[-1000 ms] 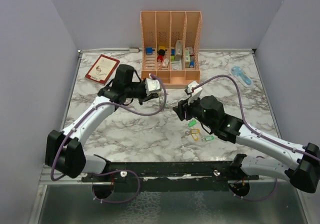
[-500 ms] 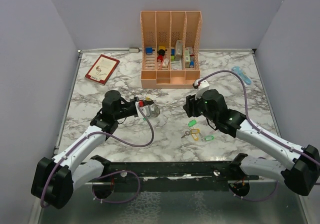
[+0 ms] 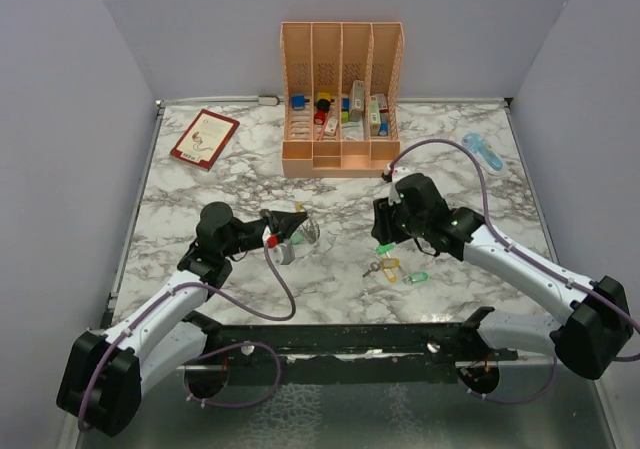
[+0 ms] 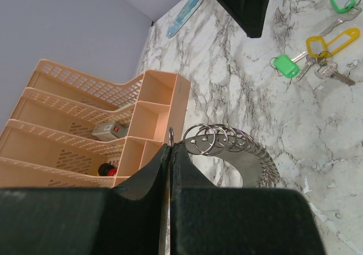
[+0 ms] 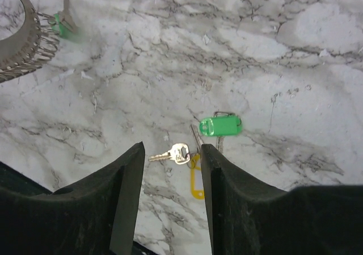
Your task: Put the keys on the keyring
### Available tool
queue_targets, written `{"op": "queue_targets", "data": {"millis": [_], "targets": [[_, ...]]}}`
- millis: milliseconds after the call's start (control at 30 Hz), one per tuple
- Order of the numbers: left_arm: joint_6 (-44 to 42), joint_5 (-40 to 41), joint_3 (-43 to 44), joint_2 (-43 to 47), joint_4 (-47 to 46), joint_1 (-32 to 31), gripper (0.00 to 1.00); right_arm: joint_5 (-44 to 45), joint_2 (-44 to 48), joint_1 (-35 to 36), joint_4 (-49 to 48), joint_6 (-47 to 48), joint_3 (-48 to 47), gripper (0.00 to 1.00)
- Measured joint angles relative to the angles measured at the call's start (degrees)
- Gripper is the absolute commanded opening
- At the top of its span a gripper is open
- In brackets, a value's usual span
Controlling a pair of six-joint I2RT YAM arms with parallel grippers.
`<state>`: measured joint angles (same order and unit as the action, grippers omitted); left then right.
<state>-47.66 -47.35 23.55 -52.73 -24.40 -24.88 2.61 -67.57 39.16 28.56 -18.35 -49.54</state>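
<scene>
My left gripper [image 4: 171,153] is clamped tight on the thin edge of the keyring [image 4: 227,144], holding it well above the marble table [image 3: 450,139], left of centre and in front of the peach organizer [image 3: 342,69]. From the left wrist camera I see a row of small split rings [image 4: 204,137] strung along the loop. My right gripper [image 5: 173,150] hangs over the keys [image 5: 220,125] with its 2 fingers [image 5: 127,198] set a moderate way apart and nothing between them. The keys lie loose on the table to the right of the keyring and apart from it: 1 green tag beside a bare silver key [image 5: 173,153], 2 yellow tags [image 5: 195,184] just nearer me, and another green tag [image 3: 418,277] off to the right.
</scene>
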Motion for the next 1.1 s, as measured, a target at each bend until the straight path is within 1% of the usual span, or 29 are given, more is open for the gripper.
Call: {"op": "queue_targets", "data": {"millis": [133, 267, 467, 600, 700, 800, 967, 1100], "targets": [[0.26, -0.17, -2.45, 1.57, -2.12, 0.00, 0.00, -0.70, -0.24, 0.00, 4.66, -2.69, -0.11, 0.44], [5.05, 0.74, -2.14, 0.04, -3.10, 0.00, 0.00, -0.79, -1.31, 0.00, 9.03, -6.21, -0.13, 0.41], [17.20, 2.47, -1.46, -2.75, -5.90, 0.00, 0.00, -0.74, -3.26, -0.26, 11.15, -11.61, 0.39, 0.40], [27.34, 4.26, -1.40, -4.31, -8.59, 0.02, 0.00, -0.59, -5.53, -1.38, 10.88, -13.77, 0.72, 0.36], [34.36, 5.40, -0.72, -5.70, -10.25, 0.02, 0.00, -0.55, -8.55, -3.69, 10.01, -14.32, 0.81, 0.34], [38.82, 6.08, 0.07, -6.34, -11.19, 0.02, 0.00, -0.20, -10.84, -6.01, 9.09, -14.10, 0.81, 0.29], [42.18, 6.95, 0.92, -6.47, -11.58, 0.02, 0.00, -0.20, -13.64, -10.67, 6.84, -11.26, 0.74, 0.25], [43.04, 7.67, 1.20, -7.23, -12.04, 0.02, 0.00, -0.20, -16.41, -11.15, 5.03, -8.22, -0.24, 0.24]]}}
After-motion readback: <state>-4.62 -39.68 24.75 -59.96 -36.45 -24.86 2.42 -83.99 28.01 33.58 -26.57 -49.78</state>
